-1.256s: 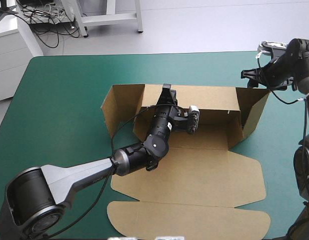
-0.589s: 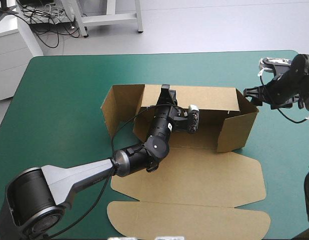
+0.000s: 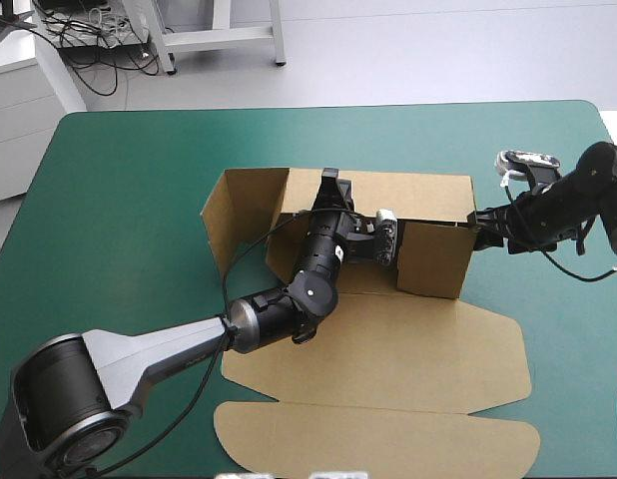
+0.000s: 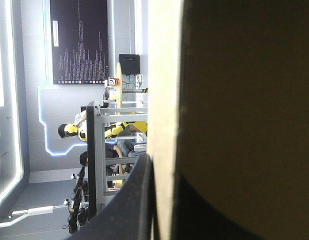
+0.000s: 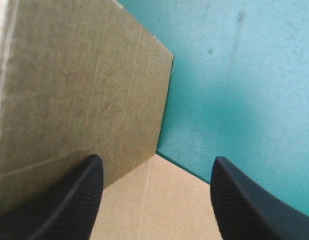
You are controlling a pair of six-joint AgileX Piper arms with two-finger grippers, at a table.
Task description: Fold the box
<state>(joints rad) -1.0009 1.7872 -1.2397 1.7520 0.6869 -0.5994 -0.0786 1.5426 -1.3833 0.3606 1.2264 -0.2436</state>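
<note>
The brown box (image 3: 388, 339) lies at the table's middle, its lid panel (image 3: 378, 439) flat toward the front edge. Its back wall (image 3: 418, 195) stands upright. My left gripper (image 3: 331, 186) is shut on that wall's top edge. In the left wrist view the board (image 4: 244, 100) covers most of the scene, with one black finger (image 4: 134, 210) beside it. The left side flap (image 3: 239, 210) angles outward. The right side flap (image 3: 428, 259) is swung in across the box's end. My right gripper (image 3: 480, 222) is open just outside it, one finger (image 5: 79, 190) against the flap (image 5: 79, 75).
Bare teal-green cover (image 3: 119, 200) stretches left of the box and beyond the back wall. More of it (image 5: 234, 75) shows to the right of the flap. The table's right edge (image 3: 613, 130) is close behind my right arm.
My right gripper has moved left and toward the front, swinging the right side flap from pointing outward to lying across the box's end. The left arm has stayed still.
</note>
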